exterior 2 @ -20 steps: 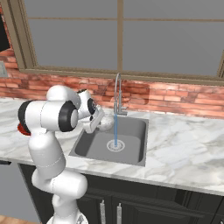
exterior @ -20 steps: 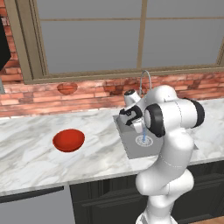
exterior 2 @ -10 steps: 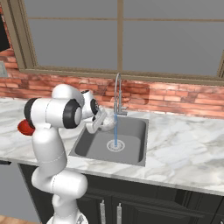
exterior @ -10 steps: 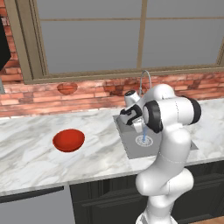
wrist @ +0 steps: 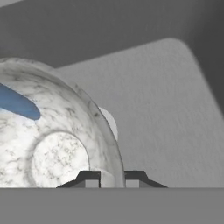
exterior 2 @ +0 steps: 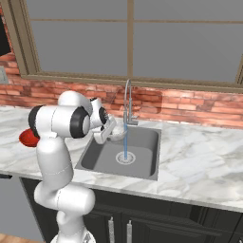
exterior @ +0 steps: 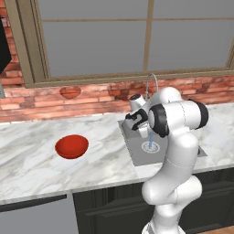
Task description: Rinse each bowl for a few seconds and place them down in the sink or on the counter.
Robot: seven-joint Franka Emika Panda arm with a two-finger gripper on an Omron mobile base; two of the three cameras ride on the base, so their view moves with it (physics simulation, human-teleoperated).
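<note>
The gripper [wrist: 112, 178] is nearly closed, its two dark fingertips pinching the rim of the white speckled bowl [wrist: 52, 135] between them. In the hand view the bowl is tipped with its inside facing the camera, a blue streak of water falling into it, and the grey floor of the sink [wrist: 166, 100] lies beyond with a sliver of the round drain showing past the bowl's edge.

Taking the sink [exterior 2: 142, 142] as the landmark: the bowl [exterior 2: 113, 135] is held above the basin's left part, near the stream of water [exterior 2: 125, 146] that drops from the faucet [exterior 2: 127, 102] to the drain [exterior 2: 125, 158]. The faucet stands at the back edge of the sink. In the left base view the gripper [exterior: 137, 119] hangs over the basin, close to the faucet.

The white marble counter [exterior: 32, 160] with grey veining runs to both sides of the sink, above dark cabinets [exterior 2: 156, 223]. The red bowl [exterior: 71, 146] sits upright on the counter, well to the left of the sink.

Behind the sink rises a red brick wall [exterior 2: 199, 107], and above it a wide window [exterior 2: 142, 38] in a brown frame.
</note>
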